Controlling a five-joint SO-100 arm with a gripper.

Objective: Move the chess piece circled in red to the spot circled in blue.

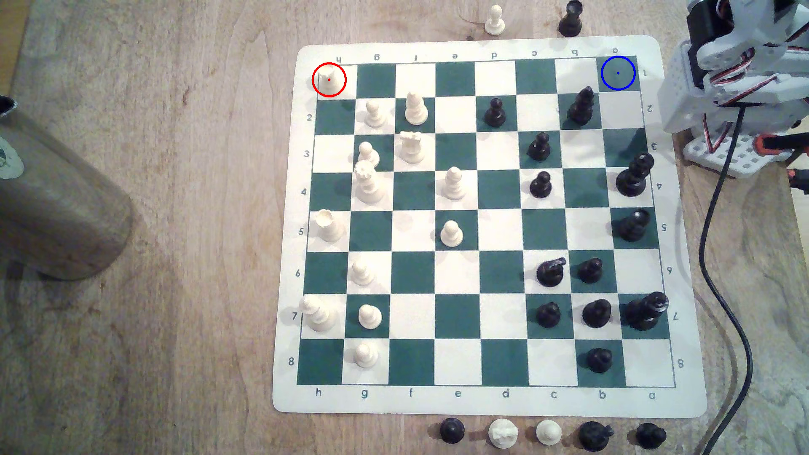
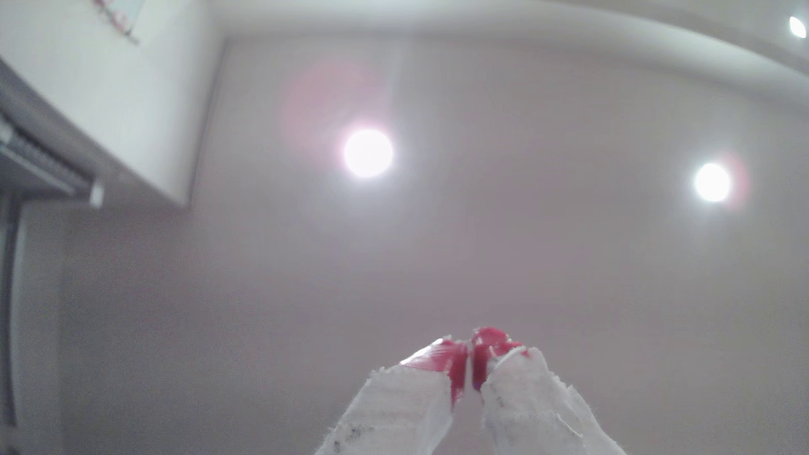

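Observation:
The chess piece (image 1: 328,81), a short cream rook ringed in red, stands on the white corner square at the far left of the board (image 1: 477,400) in the exterior view. The spot (image 1: 617,73), a dark green square ringed in blue, lies at the board's far right corner with nothing on it. My arm (image 1: 740,65) is folded up off the board's right edge, close beside the spot. In the wrist view my gripper (image 2: 470,356) points up at the ceiling, its red-tipped, white-wrapped fingers (image 2: 451,358) pressed together with nothing between them.
Cream and black pieces stand across the board; a black piece (image 1: 580,107) sits one square diagonally from the spot. Captured pieces line the table beyond both board ends. A black cable (image 1: 718,245) runs down the exterior view's right. A grey-brown cylinder (image 1: 57,205) lies at the left.

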